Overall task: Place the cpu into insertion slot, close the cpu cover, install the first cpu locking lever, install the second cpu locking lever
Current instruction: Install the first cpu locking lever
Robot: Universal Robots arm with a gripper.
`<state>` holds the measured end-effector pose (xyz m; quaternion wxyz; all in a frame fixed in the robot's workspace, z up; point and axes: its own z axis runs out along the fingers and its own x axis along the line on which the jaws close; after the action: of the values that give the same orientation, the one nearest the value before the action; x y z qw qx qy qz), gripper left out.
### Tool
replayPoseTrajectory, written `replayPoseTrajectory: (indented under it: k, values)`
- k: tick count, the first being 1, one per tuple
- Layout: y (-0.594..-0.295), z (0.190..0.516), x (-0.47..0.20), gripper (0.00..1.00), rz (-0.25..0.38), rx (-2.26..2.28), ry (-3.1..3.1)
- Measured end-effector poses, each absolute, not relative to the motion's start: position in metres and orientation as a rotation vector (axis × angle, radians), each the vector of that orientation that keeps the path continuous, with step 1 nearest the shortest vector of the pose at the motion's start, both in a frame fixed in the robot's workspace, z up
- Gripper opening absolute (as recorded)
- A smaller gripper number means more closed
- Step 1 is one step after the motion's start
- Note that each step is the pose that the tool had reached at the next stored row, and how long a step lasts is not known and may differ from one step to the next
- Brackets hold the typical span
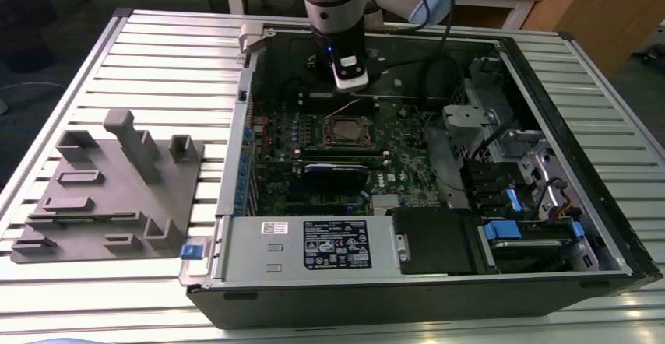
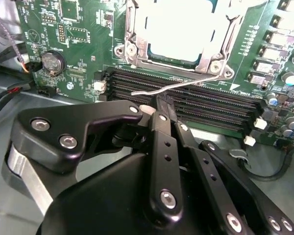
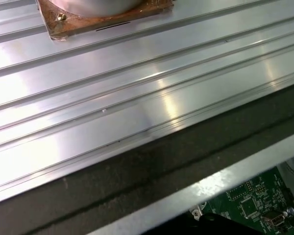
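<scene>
- Holding my fingers drawn together, I have my gripper (image 2: pixel 159 105) tip right at the free end of the wire lever (image 2: pixel 186 85). The rod is not nipped between the pads, at most lying against them.
- Doing this step well, as I judge it, means keeping contact near the handle end of the lever. I should sweep it along its own arc, not straight down, so the wire does not spring out sideways. I should also stay off the memory slots (image 2: pixel 201 105) that run just under the rod.
- The cover (image 2: pixel 137 34) lies flat over the slot in the second wrist view. The cpu (image 2: pixel 179 29) shows pale through the cover's window, so seating and closing look done. The lever stands raised off the board (image 2: pixel 83 34) and does not look latched yet.
- In the exterior view the slot (image 1: pixel 346 130) sits at 6 o'clock from my gripper, close by.
- The open case (image 1: pixel 241 126) holds the board. It also holds a power supply (image 1: pixel 311 243) at 6 o'clock from the slot, and drive bays with blue tabs towards 4 o'clock.
- A grey fixture (image 1: pixel 104 188) with moulded pockets lies on the table (image 1: pixel 156 56), at 9 o'clock from the case. I can make out nothing sitting in its pockets.
</scene>
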<state>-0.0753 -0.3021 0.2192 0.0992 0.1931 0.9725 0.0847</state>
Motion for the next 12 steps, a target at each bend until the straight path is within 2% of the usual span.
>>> replayPoseTrajectory:
  k: [12]
  values:
    - [-0.303, 0.231, -0.075, 0.11, 0.251, 0.571, 2.876]
